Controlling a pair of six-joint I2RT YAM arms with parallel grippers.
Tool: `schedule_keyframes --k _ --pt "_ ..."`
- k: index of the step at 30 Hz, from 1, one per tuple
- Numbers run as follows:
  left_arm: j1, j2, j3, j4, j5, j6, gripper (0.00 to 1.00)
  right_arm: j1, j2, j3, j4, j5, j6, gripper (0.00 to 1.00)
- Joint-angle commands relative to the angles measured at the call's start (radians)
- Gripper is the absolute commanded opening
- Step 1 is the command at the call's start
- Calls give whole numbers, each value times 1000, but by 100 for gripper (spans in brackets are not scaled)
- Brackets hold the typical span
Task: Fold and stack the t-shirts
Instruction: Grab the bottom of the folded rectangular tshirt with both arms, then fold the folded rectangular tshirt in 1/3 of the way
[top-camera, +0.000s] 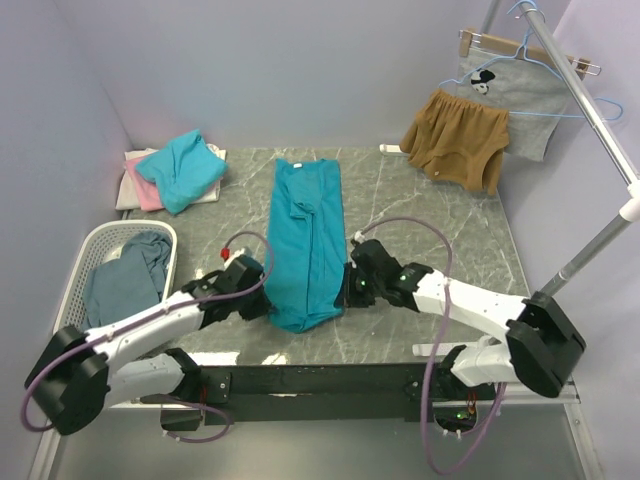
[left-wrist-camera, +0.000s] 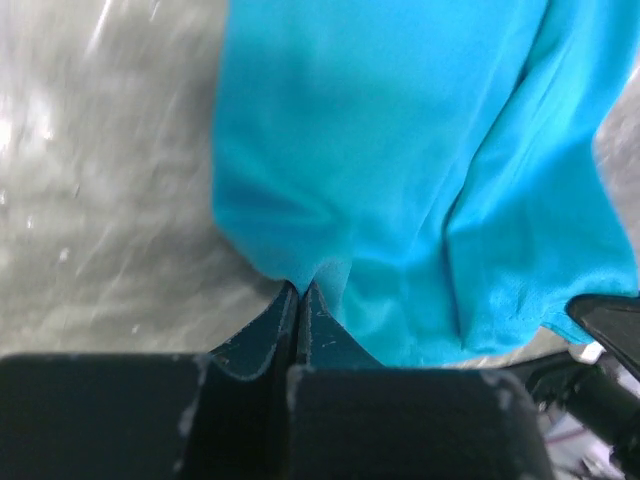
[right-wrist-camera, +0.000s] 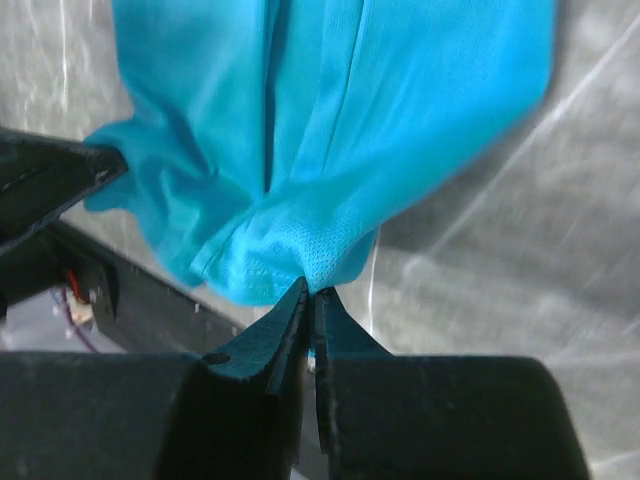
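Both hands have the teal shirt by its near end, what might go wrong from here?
The left hand and right hand each pinch only a thin bit of the shirt's near edge, so it may slip out when lifted. Its lengthwise folds look loose and could fall open.

Left wrist view: the table is blurring into streaks; the teal shirt is running off the top edge.
Back stack: the folded teal shirt is covering most of the pink shirt.
Basket: my left arm is hiding its near end.
Grey garment: I'm finding its print too small to make out.
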Motion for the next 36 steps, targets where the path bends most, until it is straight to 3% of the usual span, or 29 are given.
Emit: schedule_keyframes --k 1,12,19,27,28,29,30,31,33,34,36 --pt "-2 100 141 51 -99 66 1 -63 74 110 -6 17 -96 10" --pt "158 385 348 181 -53 214 1 -250 324 340 -37 -82 -233 11" --pt "261 583 494 232 -9 287 1 -330 545 540 -91 -138 -323 12" --pt "349 769 652 241 32 330 1 -396 668 696 -138 -152 -366 12" --pt "361 783 663 247 36 339 2 -399 686 704 -138 -151 -365 22" --pt "366 794 670 255 54 347 7 -414 697 722 -140 -149 -366 31" --pt "370 818 684 258 72 353 25 -419 706 729 -149 -149 -371 42" --pt "375 829 692 255 82 361 40 -423 706 730 -144 -122 -368 66" --pt "378 838 704 252 86 366 67 -434 682 706 -112 -77 -370 76" --pt "379 825 697 270 73 366 72 -437 635 686 -91 -42 -371 81" --pt "379 769 666 292 68 372 84 -446 584 638 -51 -25 -366 82"
